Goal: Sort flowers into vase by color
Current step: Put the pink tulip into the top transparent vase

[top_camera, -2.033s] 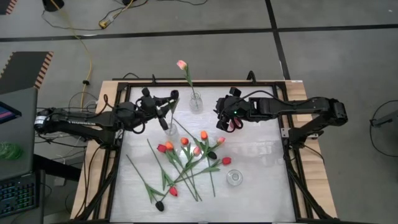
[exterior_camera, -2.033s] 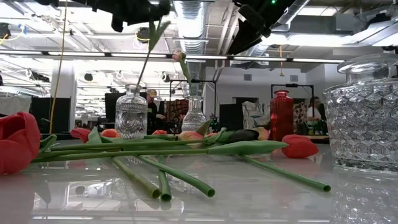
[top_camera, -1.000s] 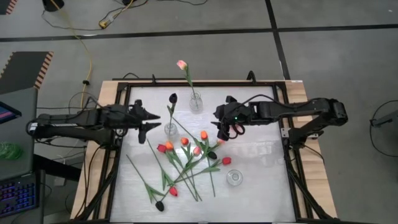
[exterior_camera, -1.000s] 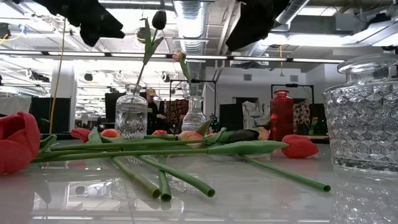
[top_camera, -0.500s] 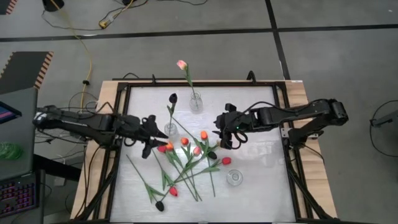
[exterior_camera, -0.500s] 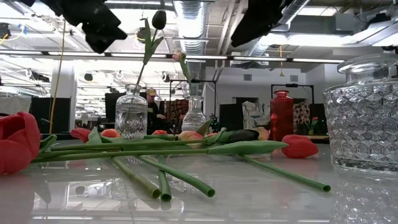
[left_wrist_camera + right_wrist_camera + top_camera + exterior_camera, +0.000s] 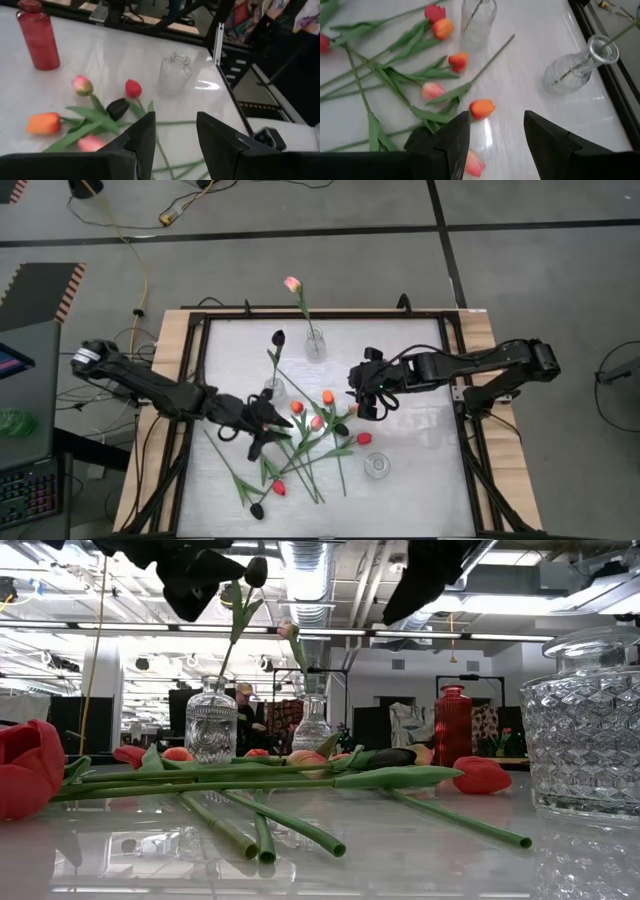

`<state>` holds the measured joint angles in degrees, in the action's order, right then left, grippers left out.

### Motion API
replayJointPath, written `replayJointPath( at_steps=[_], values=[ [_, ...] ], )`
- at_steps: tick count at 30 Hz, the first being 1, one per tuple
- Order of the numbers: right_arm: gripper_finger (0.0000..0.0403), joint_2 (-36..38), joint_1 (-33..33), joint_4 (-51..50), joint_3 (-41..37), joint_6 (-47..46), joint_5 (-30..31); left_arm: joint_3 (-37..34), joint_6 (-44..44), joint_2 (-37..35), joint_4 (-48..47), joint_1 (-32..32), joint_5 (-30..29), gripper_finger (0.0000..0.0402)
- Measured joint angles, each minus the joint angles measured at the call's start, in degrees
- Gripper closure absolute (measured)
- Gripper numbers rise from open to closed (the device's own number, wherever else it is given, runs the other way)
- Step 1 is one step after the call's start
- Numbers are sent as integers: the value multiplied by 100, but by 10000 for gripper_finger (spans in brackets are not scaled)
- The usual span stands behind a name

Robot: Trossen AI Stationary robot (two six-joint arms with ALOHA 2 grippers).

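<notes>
I have both arms over the tabletop (image 7: 420, 480), the left reaching for its next stem. Two vases are already served: the vase with the pink tulip (image 7: 315, 345) stands at the far edge, well beyond both sets of jaws, and the vase with the black tulip (image 7: 273, 389) sits just past my left gripper (image 7: 268, 420). The clear vase (image 7: 376, 466) near the front holds nothing, and a red bottle (image 7: 39, 35) shows through the left wrist camera and the low camera.

The loose flowers (image 7: 300, 445) lie in a crossed heap between the two grippers. My left gripper hangs high over the heap's left side, jaws apart and empty, with a red head (image 7: 132, 88) and a black head (image 7: 118, 108) just ahead of them. My right gripper (image 7: 367, 395) hovers at the heap's right side, jaws also apart and empty, an orange head (image 7: 481, 108) lying directly between and ahead of them.

I judge this the picking step. Next I must choose one stem clear of its neighbours, lower, and close on the stem.
</notes>
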<state>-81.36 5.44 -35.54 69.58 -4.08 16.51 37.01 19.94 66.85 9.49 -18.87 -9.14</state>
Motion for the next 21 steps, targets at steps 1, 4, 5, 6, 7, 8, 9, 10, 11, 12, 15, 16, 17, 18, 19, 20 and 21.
replayJointPath(
  at_steps=[1,4,5,6,7,8,9,10,11,12,15,16,17,18,19,20,21],
  values=[
    [190,0,-1,-45,0,2,0,0,2,123,135,-63,-124,271],
    [190,0,-1,-80,0,0,4,0,4,526,529,-216,-539,271],
    [190,0,-1,-91,0,0,4,0,4,652,627,-253,-661,271],
    [190,0,-1,-86,0,0,5,0,5,777,748,-282,-780,271],
    [190,0,-1,-82,0,0,7,0,4,908,895,-301,-886,271],
    [190,0,-1,-90,0,0,6,0,8,1032,1029,-327,-986,272],
    [190,0,-1,-90,0,0,7,0,20,1161,1173,-337,-1076,272],
    [190,0,-1,-85,0,0,7,0,18,1291,1344,-341,-1139,272],
    [190,0,-1,-88,0,0,7,0,4,1413,1508,-341,-1199,272],
    [190,0,-1,-88,0,0,7,0,-32,1530,1659,-341,-1248,272],
    [190,0,-1,-87,0,0,7,0,-79,1881,2048,-323,-1349,272],
    [190,0,-1,-85,0,0,7,0,-79,2003,2165,-314,-1412,272],
    [190,0,-1,-85,0,0,8,6,-81,2106,2250,-299,-1492,272],
    [190,0,-1,-86,0,0,9,45,-81,2220,2242,-291,-1616,272],
    [190,0,-1,-86,0,0,7,114,-81,2353,2238,-291,-1723,272],
    [190,0,-1,-85,0,-1,9,200,-90,2490,2239,-289,-1822,272],
    [190,0,-1,-86,0,0,9,309,-149,2630,2225,-287,-1907,272]
  ],
)
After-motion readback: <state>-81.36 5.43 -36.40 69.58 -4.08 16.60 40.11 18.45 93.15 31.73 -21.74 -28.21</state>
